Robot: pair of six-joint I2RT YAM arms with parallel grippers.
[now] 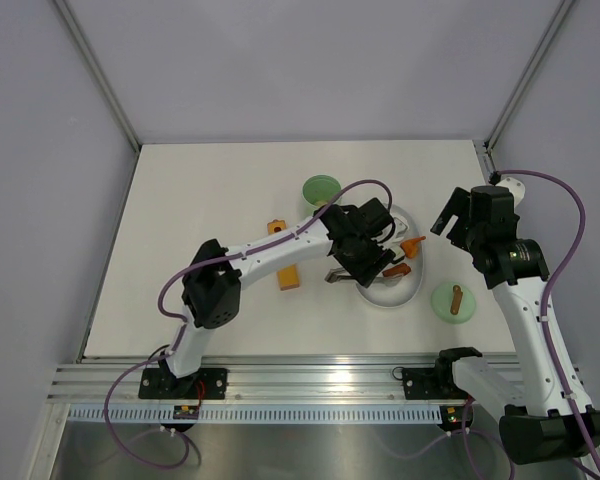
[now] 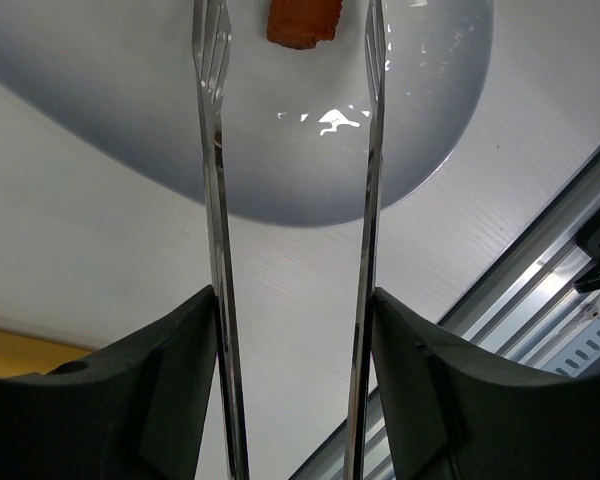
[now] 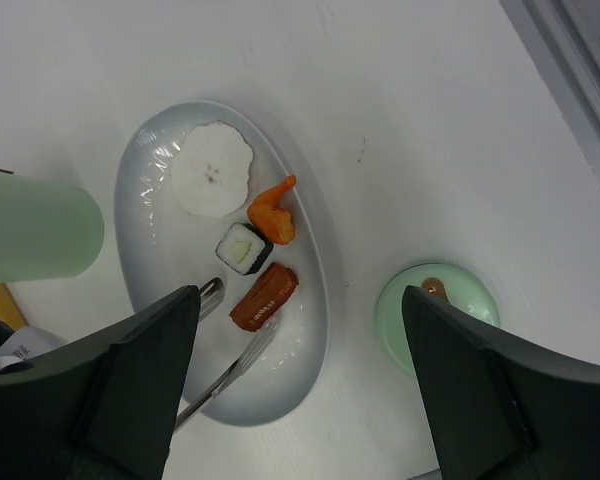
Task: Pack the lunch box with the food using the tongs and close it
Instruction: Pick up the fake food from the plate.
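At the bottom of my left wrist view, my left claw point(image 2: 292, 300) grasps the tongs point(image 2: 216, 200). Each thin metal arm lies against the inside of one pad, and the two arms stand sprung apart. They run up the frame over the white surface point(image 2: 100, 250) and onto the plate point(image 2: 280, 190). At the top edge the brown sausage point(image 2: 302, 22) sits between the two tips, and neither touches it as far as I can tell.

I judge this to be the pick-up step: the tips are set round a piece but have not yet pinched it. Next I need to squeeze evenly until both tips bite the sausage. Then I lift and carry it to the lunch box point(image 1: 321, 190), which stands open beyond the plate, upper centre of the top view.

My right claw point(image 3: 300, 295) hangs released with nothing in it, and the lid point(image 3: 435, 315) lies at the lower right of its view.
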